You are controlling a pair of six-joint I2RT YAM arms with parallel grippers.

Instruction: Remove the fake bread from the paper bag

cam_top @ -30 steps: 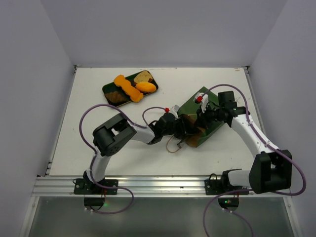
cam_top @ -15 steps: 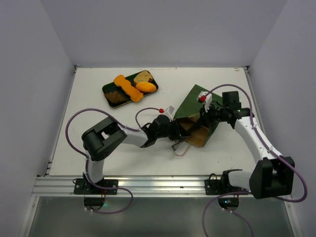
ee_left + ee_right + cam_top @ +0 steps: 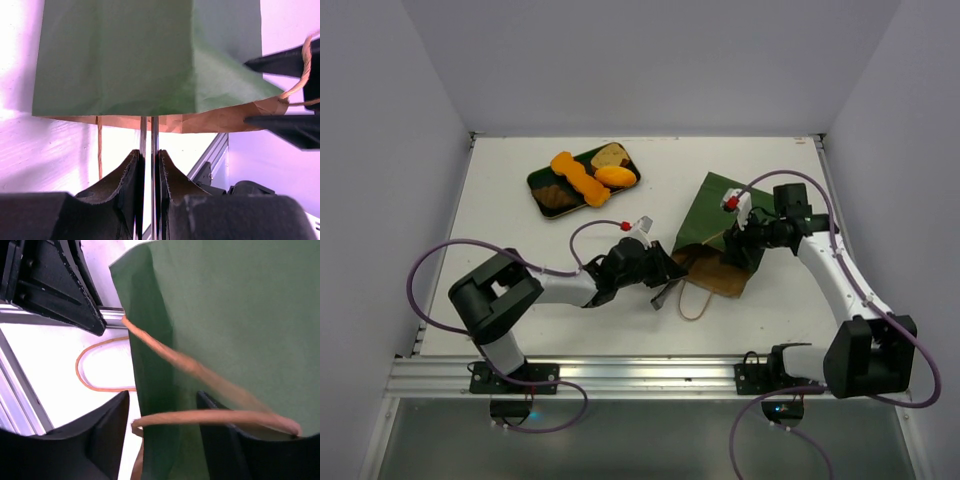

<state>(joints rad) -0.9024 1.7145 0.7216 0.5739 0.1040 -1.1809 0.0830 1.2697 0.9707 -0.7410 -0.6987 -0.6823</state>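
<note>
The left arm has drawn back leftward since the earlier frame and its gripper [image 3: 658, 272] now sits just outside the mouth of the paper bag [image 3: 715, 215], while the right gripper [image 3: 736, 247] has let go of the bag's upper edge. The left fingers are almost together with metal tongs held between them. The right fingers are apart and straddle the bag's edge without pinching it. The bag lies on its side with its brown mouth toward the left arm. The fake bread [image 3: 582, 177] that can be seen rests on the dark green tray [image 3: 540, 182], well apart from the bag. Whether any piece is left inside cannot be told. The main risk is that nothing pins the bag now, so a push from the left gripper would likely slide it across the table [image 3: 520, 240] or flatten the mouth. A string handle [image 3: 210, 416] also lies across the right fingers in the wrist view, so lifting that arm away could snag it and drag or tip the bag.
</note>
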